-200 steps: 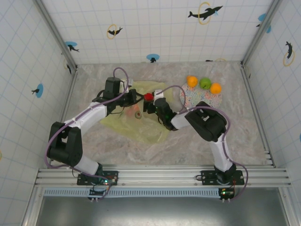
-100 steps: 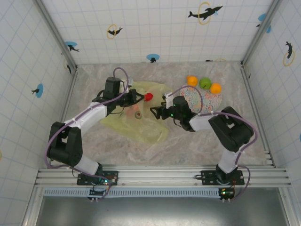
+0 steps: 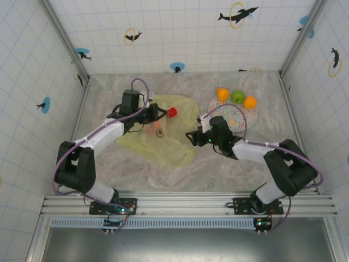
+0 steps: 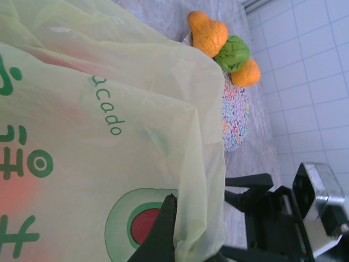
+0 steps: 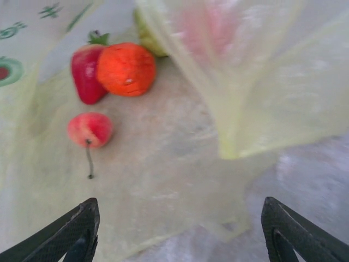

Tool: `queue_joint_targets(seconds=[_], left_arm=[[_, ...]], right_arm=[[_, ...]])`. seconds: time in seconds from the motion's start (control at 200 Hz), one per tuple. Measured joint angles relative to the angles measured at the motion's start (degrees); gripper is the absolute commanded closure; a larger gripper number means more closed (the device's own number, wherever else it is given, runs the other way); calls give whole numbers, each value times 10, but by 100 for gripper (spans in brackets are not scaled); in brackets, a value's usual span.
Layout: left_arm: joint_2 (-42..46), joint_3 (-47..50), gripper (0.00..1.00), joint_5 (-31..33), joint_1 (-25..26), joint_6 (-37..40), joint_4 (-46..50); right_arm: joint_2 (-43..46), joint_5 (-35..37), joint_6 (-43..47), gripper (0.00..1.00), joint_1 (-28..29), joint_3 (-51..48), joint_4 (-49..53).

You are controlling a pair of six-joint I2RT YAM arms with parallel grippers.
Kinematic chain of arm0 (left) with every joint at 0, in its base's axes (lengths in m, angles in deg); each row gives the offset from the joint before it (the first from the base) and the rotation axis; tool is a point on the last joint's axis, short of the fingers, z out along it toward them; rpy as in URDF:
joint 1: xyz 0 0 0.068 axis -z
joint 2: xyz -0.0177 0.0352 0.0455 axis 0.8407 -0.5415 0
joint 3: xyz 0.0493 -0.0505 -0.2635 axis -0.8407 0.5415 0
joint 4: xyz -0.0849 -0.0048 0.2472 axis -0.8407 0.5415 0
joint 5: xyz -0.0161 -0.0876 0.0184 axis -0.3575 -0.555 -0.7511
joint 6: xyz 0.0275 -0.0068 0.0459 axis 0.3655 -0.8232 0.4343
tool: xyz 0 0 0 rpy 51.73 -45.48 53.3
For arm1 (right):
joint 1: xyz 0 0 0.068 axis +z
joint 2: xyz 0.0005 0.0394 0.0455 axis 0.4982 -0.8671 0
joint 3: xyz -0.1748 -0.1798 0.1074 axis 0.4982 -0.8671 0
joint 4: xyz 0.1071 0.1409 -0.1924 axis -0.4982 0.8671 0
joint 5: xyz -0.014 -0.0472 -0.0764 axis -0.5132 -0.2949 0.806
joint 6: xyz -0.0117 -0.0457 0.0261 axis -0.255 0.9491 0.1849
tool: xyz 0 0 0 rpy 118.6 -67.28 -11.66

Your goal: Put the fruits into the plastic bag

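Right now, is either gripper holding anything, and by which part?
The left gripper pinches the thin translucent yellow-green plastic bag by the edge of its opening; the right gripper is open, holding nothing.

One plastic bag (image 3: 163,144) and one round speckled plate (image 4: 235,117) are on the table (image 3: 218,174).

Seven pieces of fruit can be counted. Three sit together beside the plate's far edge: two orange fruits (image 3: 222,94) (image 3: 250,102) and one green fruit (image 3: 238,96). The other four show in the right wrist view, on the bag's plastic:
- one red strawberry (image 5: 86,76)
- one round orange fruit (image 5: 126,69)
- one small pink-red fruit (image 5: 90,129) with a thin stem
- one yellow-green piece (image 5: 146,39), mostly hidden behind a fold, its kind unclear

By colour, three are orange, two red or pinkish, and two green.

There are two robot arms, the left arm (image 3: 103,134) and the right arm (image 3: 256,150).
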Motion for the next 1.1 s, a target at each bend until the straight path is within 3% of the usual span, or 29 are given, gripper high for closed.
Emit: queue_joint_targets(seconds=[0.255,0.48,0.756,1.101], left_arm=[[0,-23,100,17,0,48,37],[2,-24,100,-56,-8,49,22],[2,-35,100,-110,-13,48,15],[-3,-37,100,-112,-20,48,13]], right_arm=[[70,125,-60,24,-21,-44,31],[101,192,-61,23,-32,-75,40],[92,158,-73,25,-41,-87,30],[-24,63,-129,28,-22,-66,-15]])
